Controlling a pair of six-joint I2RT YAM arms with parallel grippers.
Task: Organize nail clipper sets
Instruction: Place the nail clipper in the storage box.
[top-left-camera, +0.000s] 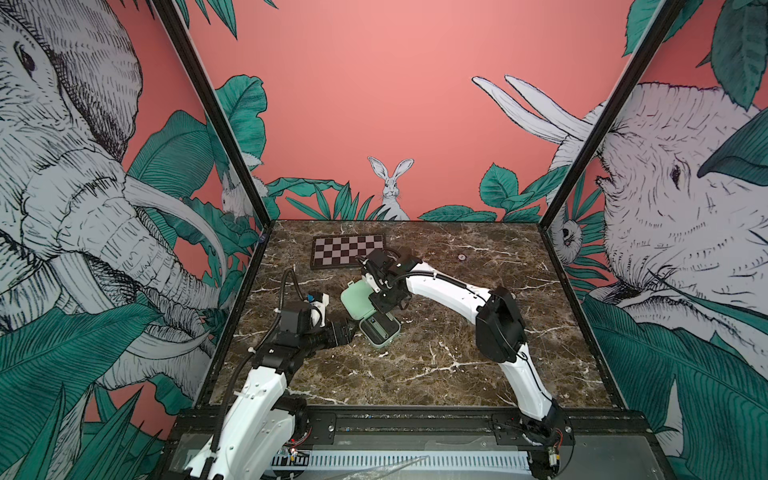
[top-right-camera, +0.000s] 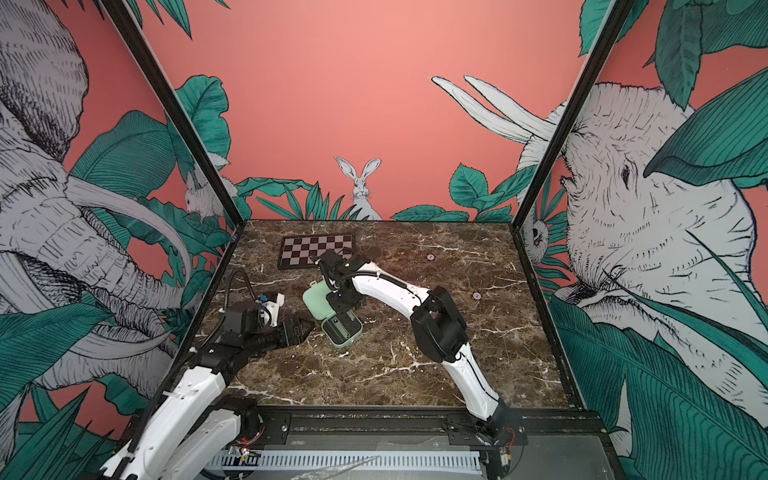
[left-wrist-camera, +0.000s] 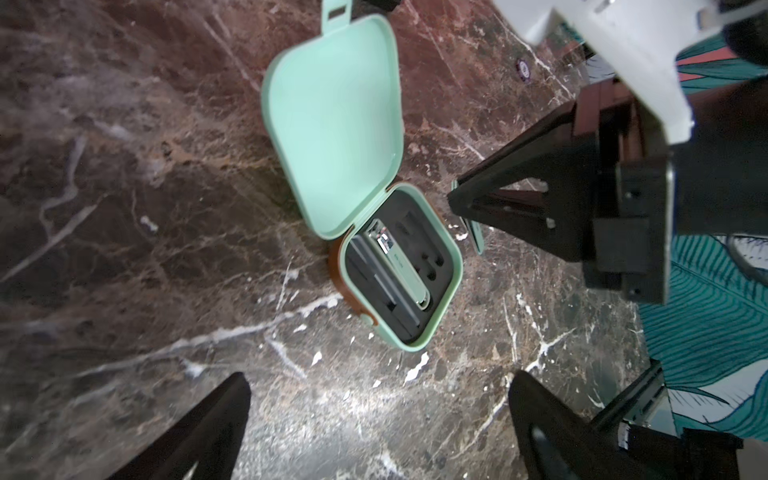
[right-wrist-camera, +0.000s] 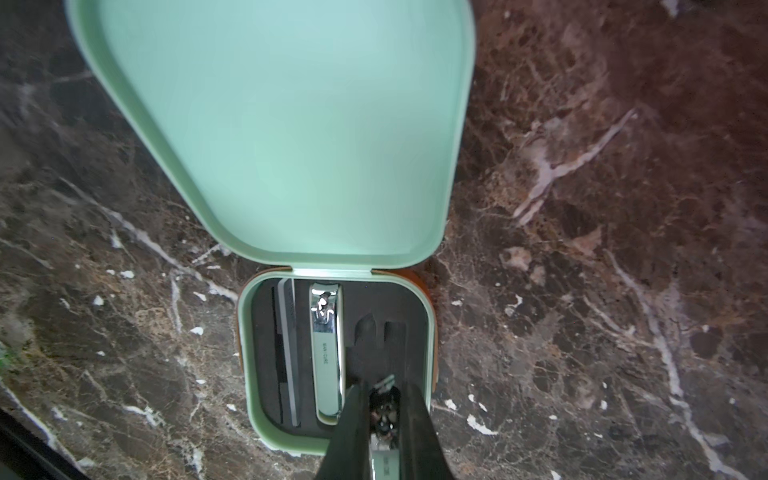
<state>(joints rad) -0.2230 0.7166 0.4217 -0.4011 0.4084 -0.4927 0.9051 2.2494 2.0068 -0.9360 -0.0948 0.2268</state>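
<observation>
The nail clipper set's mint-green case (top-left-camera: 379, 332) (top-right-camera: 343, 332) lies open mid-table, its lid (left-wrist-camera: 332, 124) (right-wrist-camera: 274, 124) flat on the marble. A metallic clipper (right-wrist-camera: 328, 353) (left-wrist-camera: 399, 266) and a grey file (right-wrist-camera: 289, 353) sit in slots of its dark tray. My right gripper (right-wrist-camera: 384, 388) (top-left-camera: 383, 308) hovers over the tray's near edge, shut on a slim pale-green and metal tool (right-wrist-camera: 384, 459) (left-wrist-camera: 478, 237). My left gripper (left-wrist-camera: 380, 376) (top-left-camera: 349, 328) stands wide open just left of the case with nothing between its fingers.
A brown-and-pale checkerboard (top-left-camera: 347, 249) (top-right-camera: 316, 251) lies flat at the back, just behind the right wrist. Small round discs (top-right-camera: 431, 257) (top-right-camera: 476, 296) sit on the marble table (top-left-camera: 415, 374) to the right. Black frame posts and printed walls enclose the table.
</observation>
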